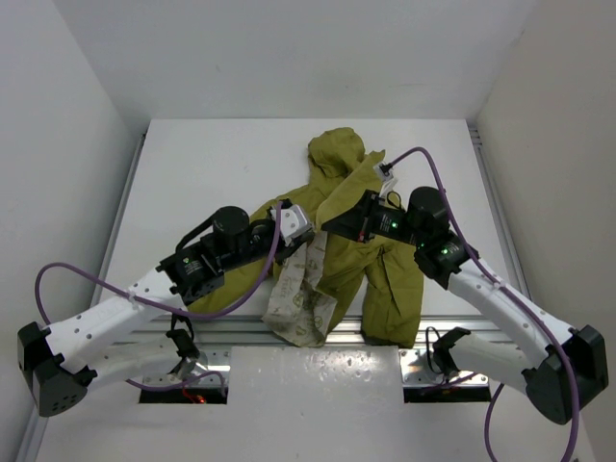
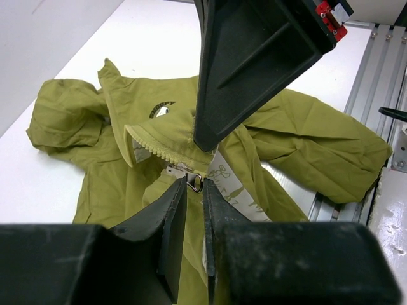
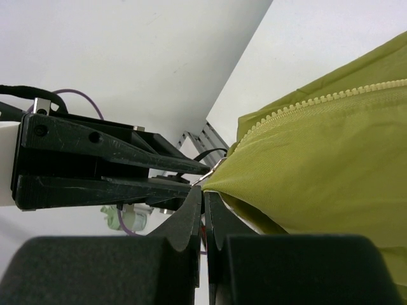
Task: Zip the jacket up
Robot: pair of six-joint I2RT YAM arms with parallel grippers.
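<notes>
The jacket (image 1: 385, 279) lay unzipped across the table's centre. Our left gripper (image 2: 195, 189) pinched the zipper pull (image 2: 193, 180), and our right gripper (image 3: 204, 194) clamped the jacket beside it. We judged the pull could slip, or slack fabric could jam.

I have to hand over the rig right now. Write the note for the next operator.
The left gripper is shut on the zipper pull, mid-front of the jacket.
The right gripper is shut on the jacket fabric beside the zipper, tip to tip with the left one.
The jacket lies on the table, hood away from the arms.
Done: both grips made.
Left: the front is open, the lining shows, and a bare row of teeth runs toward the hood. Probably draw the pull along it.
</notes>
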